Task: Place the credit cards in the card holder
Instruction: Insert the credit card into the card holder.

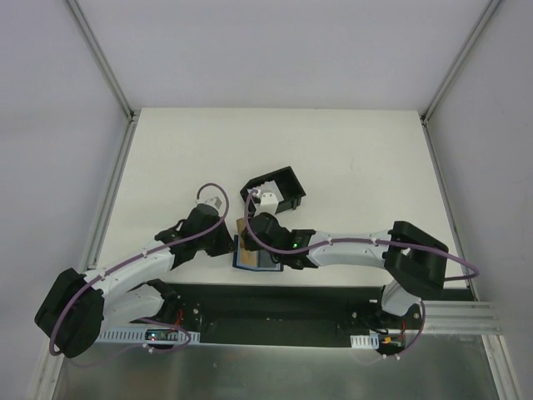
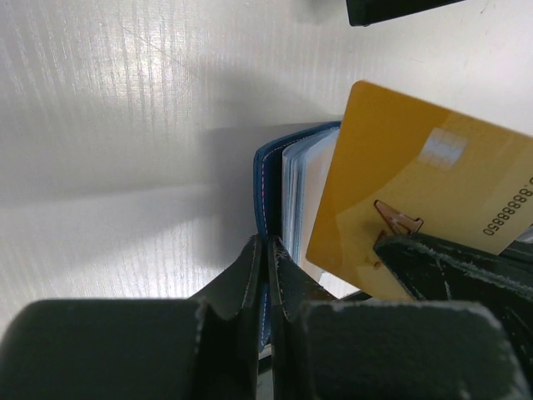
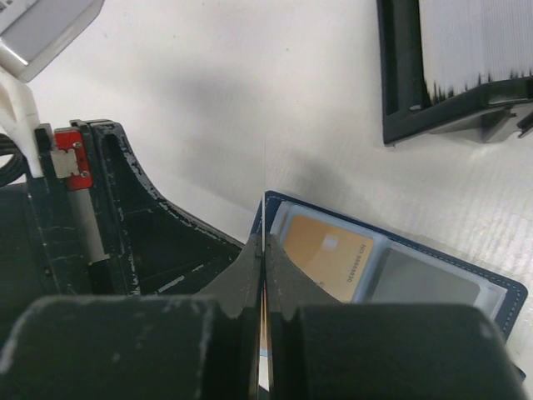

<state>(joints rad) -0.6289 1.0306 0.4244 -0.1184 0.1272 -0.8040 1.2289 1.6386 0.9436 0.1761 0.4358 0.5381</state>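
Observation:
The card holder (image 1: 254, 260) lies open on the table between both arms, navy outside (image 2: 265, 179), blue-grey pockets inside (image 3: 426, 283). My left gripper (image 2: 268, 243) is shut on its upright cover edge. My right gripper (image 3: 265, 242) is shut on a yellow credit card (image 2: 416, 183), held on edge just above the holder's left pockets. In the right wrist view it shows only as a thin line (image 3: 265, 196). A second tan credit card (image 3: 329, 254) shows inside the holder's left pocket. From above, the held credit card (image 1: 242, 227) sits between the left gripper (image 1: 226, 243) and the right gripper (image 1: 251, 227).
A black open-sided box frame (image 1: 279, 187) stands just behind the grippers, and it also shows at the top of the right wrist view (image 3: 433, 92). White table (image 1: 350, 167) spreads around it, bounded by metal rails at the sides.

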